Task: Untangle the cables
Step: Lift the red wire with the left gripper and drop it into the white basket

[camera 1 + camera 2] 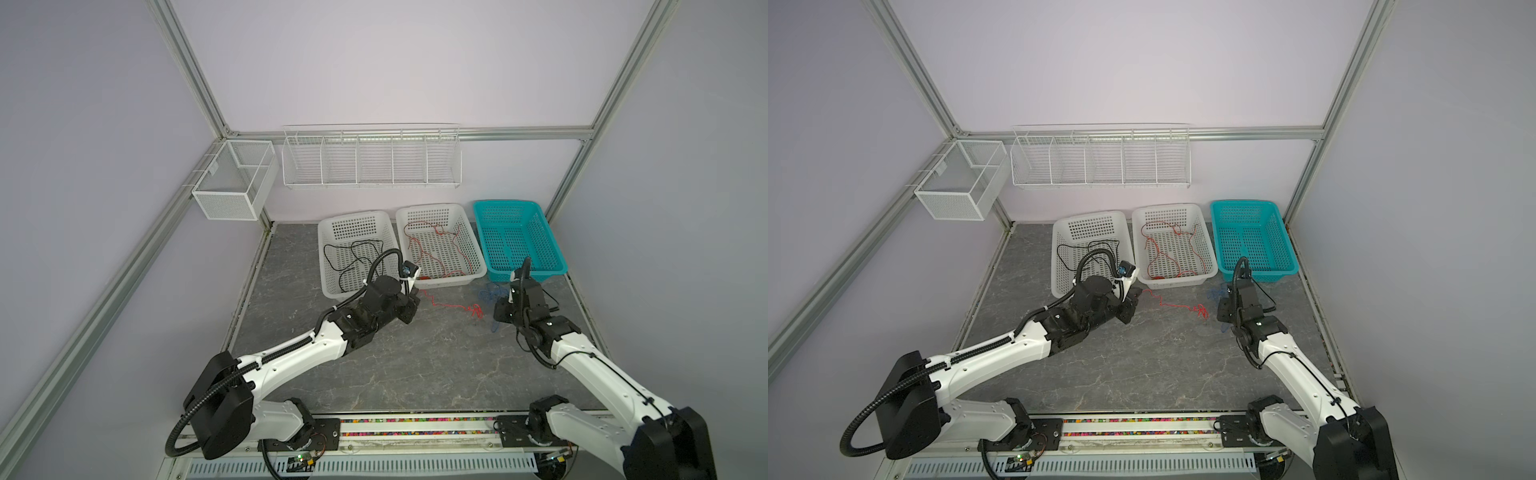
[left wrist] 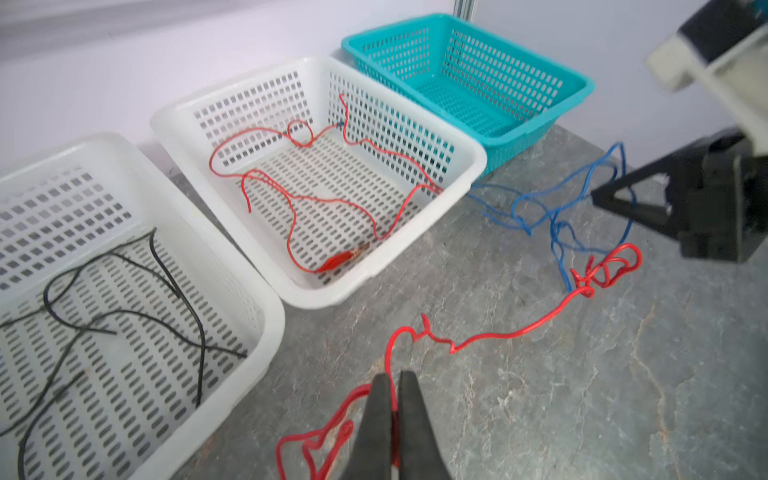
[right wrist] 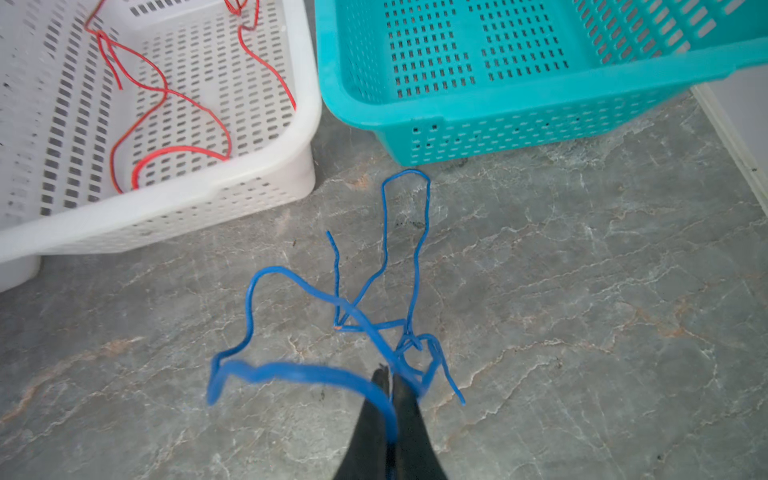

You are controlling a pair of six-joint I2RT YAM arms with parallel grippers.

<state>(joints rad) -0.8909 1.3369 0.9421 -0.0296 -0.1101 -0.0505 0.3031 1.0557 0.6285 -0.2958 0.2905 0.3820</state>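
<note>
A loose red cable point(image 1: 446, 305) point(image 2: 490, 334) runs over the grey tabletop from my left gripper point(image 2: 392, 378) point(image 1: 413, 297), which is shut on it, to a small red knot point(image 2: 611, 266). A strand of the tangled blue cable point(image 2: 552, 212) point(image 3: 291, 369) ends right at that knot. My right gripper point(image 3: 390, 374) point(image 1: 498, 309) is shut on the blue cable and holds part of it off the table. A black cable point(image 1: 353, 257) lies in the left white basket point(image 1: 353, 216). Another red cable point(image 2: 334, 262) lies in the middle white basket point(image 1: 428, 206).
A teal basket point(image 1: 515, 203) with nothing in it stands at the back right, close behind the blue tangle. A white wire rack point(image 1: 370, 158) and a mesh box point(image 1: 232, 183) hang on the walls. Aluminium frame posts bound the table.
</note>
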